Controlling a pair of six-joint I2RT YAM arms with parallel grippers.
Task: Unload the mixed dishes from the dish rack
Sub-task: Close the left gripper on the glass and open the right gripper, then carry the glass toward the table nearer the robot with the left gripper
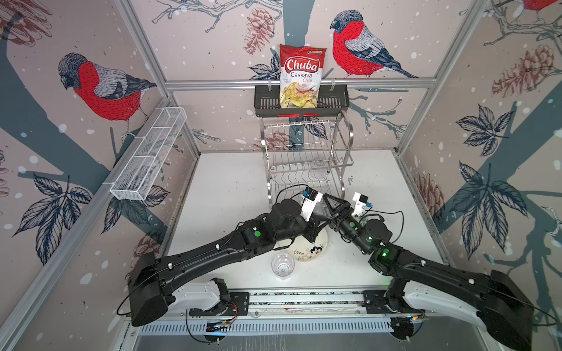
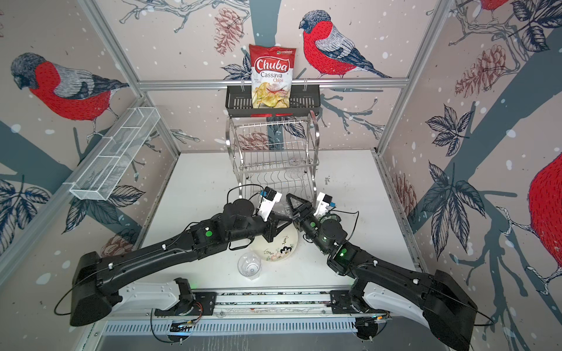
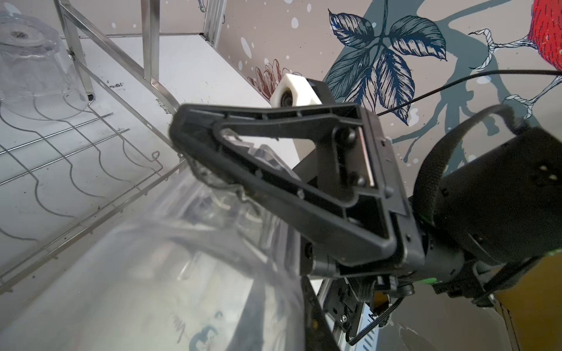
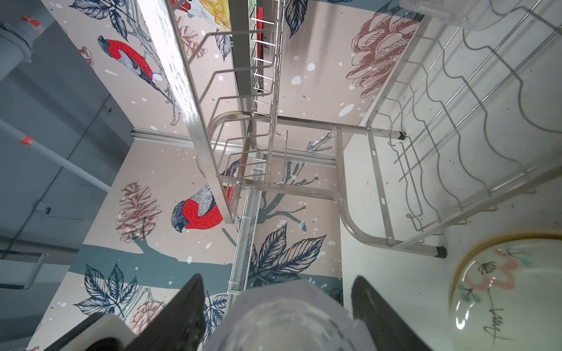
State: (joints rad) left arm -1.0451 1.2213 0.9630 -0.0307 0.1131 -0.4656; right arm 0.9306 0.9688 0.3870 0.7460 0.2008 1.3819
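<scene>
Tumbler (image 1: 323, 209) of clear glass is raised off the table, just in front of the dish rack (image 1: 307, 158), at the point where the two arms meet. Right gripper (image 4: 278, 276): jaws wide, one on each side of the tumbler, clamped on its wall. Left gripper (image 1: 317, 219): tip at the same tumbler. Its jaws are nearly closed, and blurred glass shows behind a finger in its wrist view. Second tumbler (image 3: 27, 60) stands upside down on the rack's wavy lower tier, toward the right side. Third tumbler (image 1: 282, 265) stands mouth up on the table (image 1: 231, 182), just beside the floral plate (image 1: 313, 250). The plate lies flat, partly under the left arm.
</scene>
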